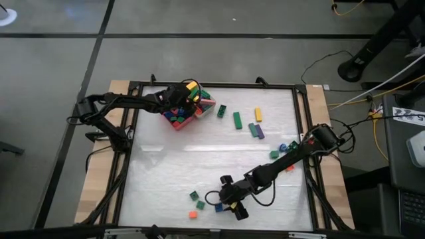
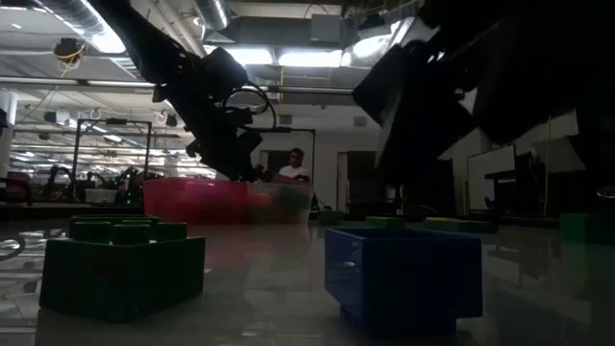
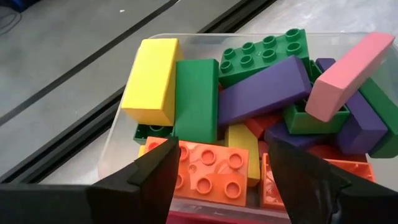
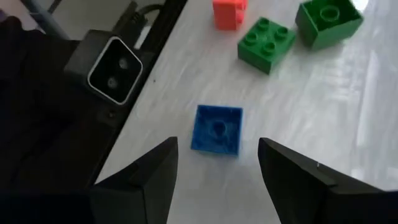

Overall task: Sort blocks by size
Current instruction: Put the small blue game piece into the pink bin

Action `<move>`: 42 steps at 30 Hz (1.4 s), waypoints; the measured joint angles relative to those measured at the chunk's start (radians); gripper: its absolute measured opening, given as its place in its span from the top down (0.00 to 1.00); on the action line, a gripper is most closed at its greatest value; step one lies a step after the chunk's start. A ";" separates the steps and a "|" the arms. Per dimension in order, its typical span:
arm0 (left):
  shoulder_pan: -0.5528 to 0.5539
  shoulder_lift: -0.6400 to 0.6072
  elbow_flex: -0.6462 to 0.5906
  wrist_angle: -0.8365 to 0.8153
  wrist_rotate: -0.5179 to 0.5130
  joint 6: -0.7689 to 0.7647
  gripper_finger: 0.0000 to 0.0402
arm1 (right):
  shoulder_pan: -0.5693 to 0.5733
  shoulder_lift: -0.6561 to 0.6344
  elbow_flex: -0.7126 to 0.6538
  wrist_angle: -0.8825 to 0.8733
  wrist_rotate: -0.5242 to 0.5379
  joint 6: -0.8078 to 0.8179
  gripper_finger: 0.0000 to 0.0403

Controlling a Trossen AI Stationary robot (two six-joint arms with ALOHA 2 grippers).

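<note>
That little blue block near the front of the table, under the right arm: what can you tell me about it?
The blue block is a small, squarish toy brick of glossy plastic. It seems to lie upside down, its hollow underside with one round tube facing up. It rests alone on the pale table, touching no other brick; an orange block and two green blocks lie a little farther off. The right gripper hangs over it with fingers open, one to each side, not touching it.
</note>
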 joint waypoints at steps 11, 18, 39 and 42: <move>-0.001 0.000 0.000 0.001 0.000 -0.023 0.42 | 0.016 0.043 0.000 0.103 0.040 -0.003 0.45; -0.001 0.000 0.000 0.000 0.000 -0.025 0.42 | 0.019 0.057 0.001 0.129 0.063 0.026 0.45; -0.003 0.000 0.000 0.000 0.036 -0.026 0.42 | 0.018 0.113 0.001 0.192 0.038 0.050 0.45; -0.003 0.000 0.000 -0.001 0.037 -0.026 0.42 | 0.018 0.114 0.001 0.190 0.039 0.050 0.45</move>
